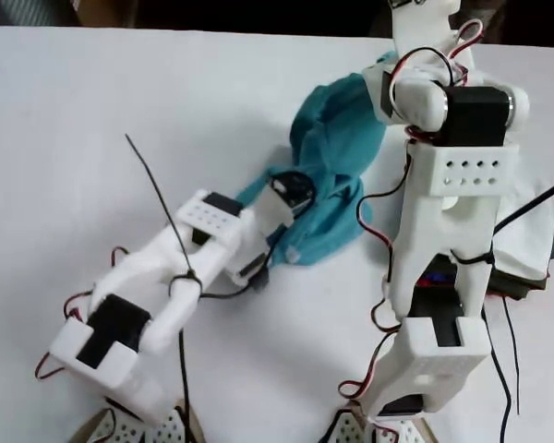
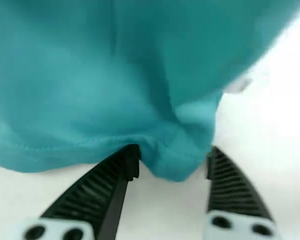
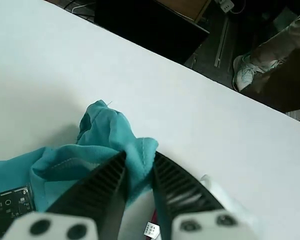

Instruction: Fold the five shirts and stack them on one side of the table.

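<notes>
One shirt is in play right now: the teal shirt [image 1: 328, 175], lying as a crumpled heap near the middle of the table [image 1: 120, 111], with no clean fold in it yet. At the table's right edge, under my right arm, sits a stack [image 1: 528, 242] of folded cloth, white on top with darker layers beneath. I judge that several of the five are done and parked there, but I can't count the layers from overhead. I can't see any other loose shirts waiting, so this may be a late one, perhaps the last.

Now the tools. My right gripper [image 3: 140, 156] is at the far end of the heap, jaws narrow and pinched on a raised ridge of teal cloth that stands up between them. My left gripper [image 2: 172, 159] is at the near end, jaws wide. The stitched hem bulges down into the gap between them, and one fingertip [image 2: 131, 159] is touching the hem's edge. The cloth is inside that gripper's reach, but it isn't clamped.

What's left, as I read it, is to close the left gripper on that hem, spread the shirt flat, fold it, and carry it to the stack on the right.
</notes>
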